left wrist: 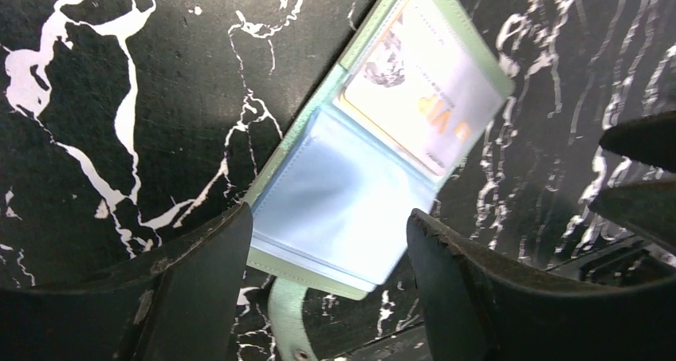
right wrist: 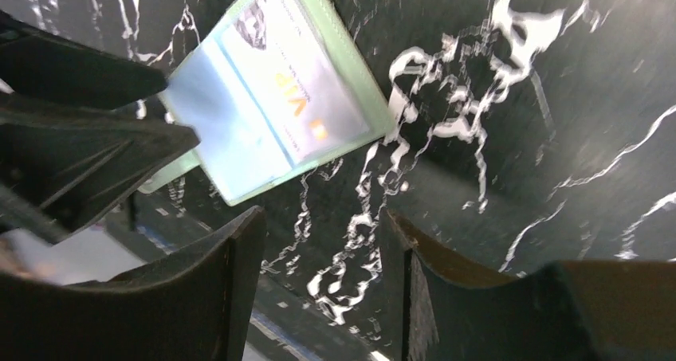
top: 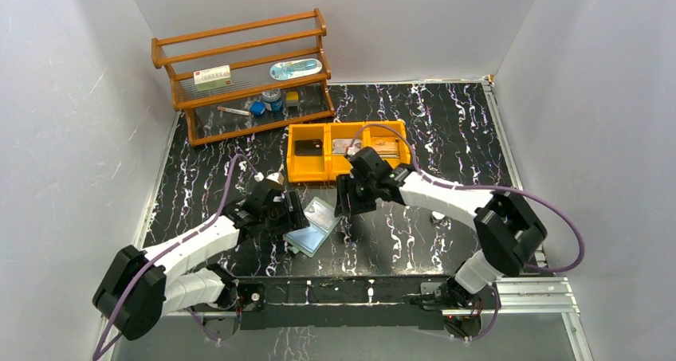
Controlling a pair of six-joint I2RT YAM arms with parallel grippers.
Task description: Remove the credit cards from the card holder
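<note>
The pale teal card holder (top: 314,225) lies open and flat on the black marbled table between the arms. In the left wrist view the card holder (left wrist: 375,138) shows a tan VIP credit card (left wrist: 422,90) in its far sleeve and a bluish sleeve near my fingers. My left gripper (left wrist: 328,253) is open, hovering over the holder's near end. My right gripper (right wrist: 319,257) is open and empty, right of the card holder (right wrist: 271,90), over bare table. Cards lie in the orange bin (top: 348,148).
The orange three-compartment bin stands behind the holder, with a dark item (top: 308,147) in its left compartment. A wooden rack (top: 243,74) with small items stands at the back left. White walls enclose the table.
</note>
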